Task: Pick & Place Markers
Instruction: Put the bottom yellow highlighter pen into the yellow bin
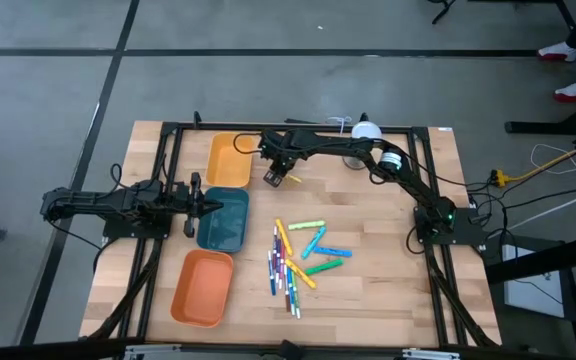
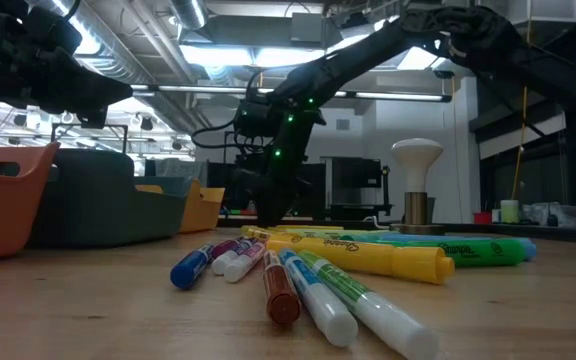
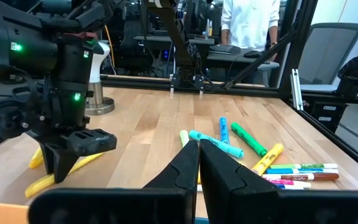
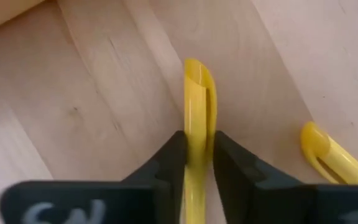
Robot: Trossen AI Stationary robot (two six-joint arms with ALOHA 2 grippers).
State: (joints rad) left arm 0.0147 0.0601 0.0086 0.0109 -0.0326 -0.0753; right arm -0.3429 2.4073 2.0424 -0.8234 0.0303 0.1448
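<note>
A yellow marker (image 4: 197,99) lies on the wooden table just right of the yellow tray (image 1: 230,160). My right gripper (image 1: 274,178) has come down over it and is shut on it. A second yellow marker (image 4: 328,155) lies close beside the first. Several more markers (image 1: 298,255), in yellow, green, light blue, red, blue and purple, lie loose in the middle of the table. My left gripper (image 1: 196,205) waits shut and level at the table's left, over the edge of the teal tray (image 1: 225,220), touching nothing. My right gripper pinches the yellow marker's two long sides (image 4: 197,134) between its two fingers (image 4: 169,155), some way back from the marker's rounded end (image 4: 199,68). The fingers come from above, slanting steeply down, and lie across the marker. The marker lies flat on the table, as far as it shows.
Three rounded trays stand in a column at the left: yellow at the far end, teal in the middle, orange (image 1: 203,287) nearest. A white lamp-like object (image 1: 366,130) stands near the far edge. Black frame rails (image 1: 438,290) run along the table's sides.
</note>
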